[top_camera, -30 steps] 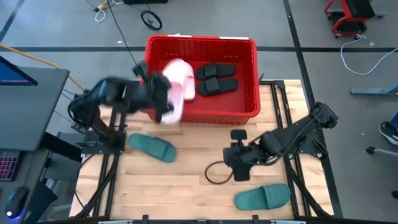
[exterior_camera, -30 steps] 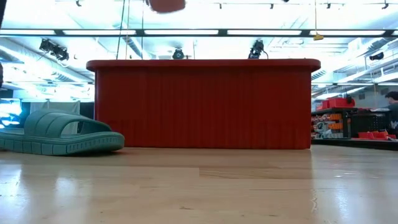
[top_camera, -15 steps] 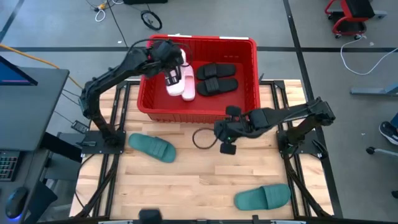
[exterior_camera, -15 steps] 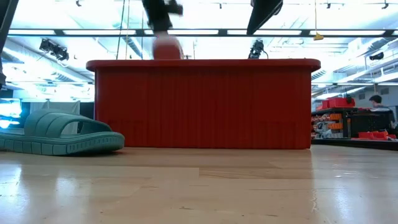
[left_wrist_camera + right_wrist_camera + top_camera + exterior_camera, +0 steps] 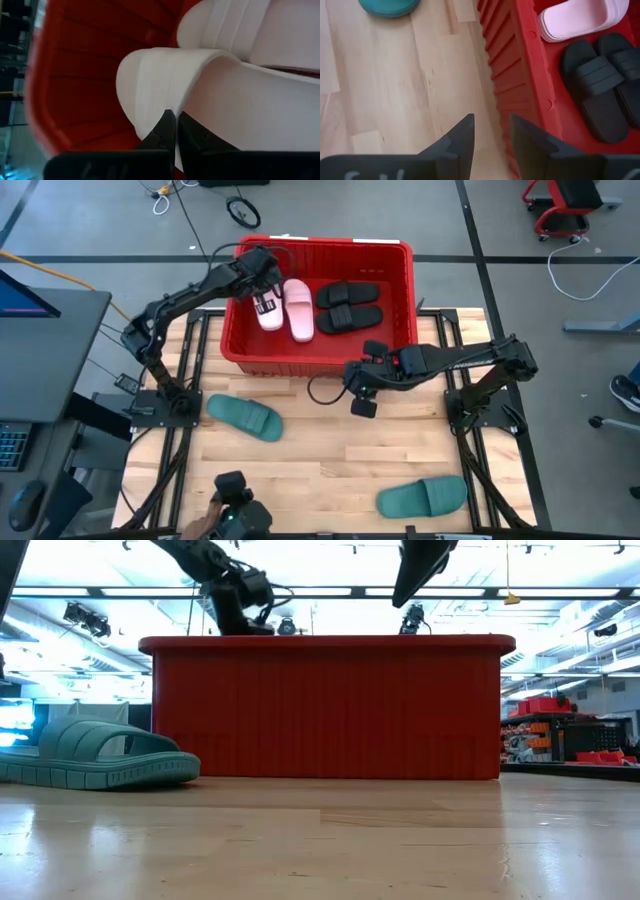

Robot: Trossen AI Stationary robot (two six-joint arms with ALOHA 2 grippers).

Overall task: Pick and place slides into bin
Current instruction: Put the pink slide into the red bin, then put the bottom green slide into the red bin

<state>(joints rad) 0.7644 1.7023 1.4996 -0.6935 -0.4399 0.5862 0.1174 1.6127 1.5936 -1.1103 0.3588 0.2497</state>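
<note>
Pink slide (image 5: 268, 312) sits low in the red bin (image 5: 400, 310) beside its pale pink twin (image 5: 299, 310), the left gripper (image 5: 262, 302) pinching its strap (image 5: 150, 85). Two black slides (image 5: 348, 307) lie alongside. The right gripper (image 5: 361, 392) hovers at the bin's near wall, fingers (image 5: 460, 137) slightly parted, holding nothing. Green slides (image 5: 244, 417) (image 5: 422, 498) lie on the table (image 5: 310, 470).

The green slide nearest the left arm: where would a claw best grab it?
Probably by the wide strap of that green slide, coming down from above. It lies sole-down on the table, and the low view shows its strap arching clear of the footbed, giving fingers room to pinch it.
</note>
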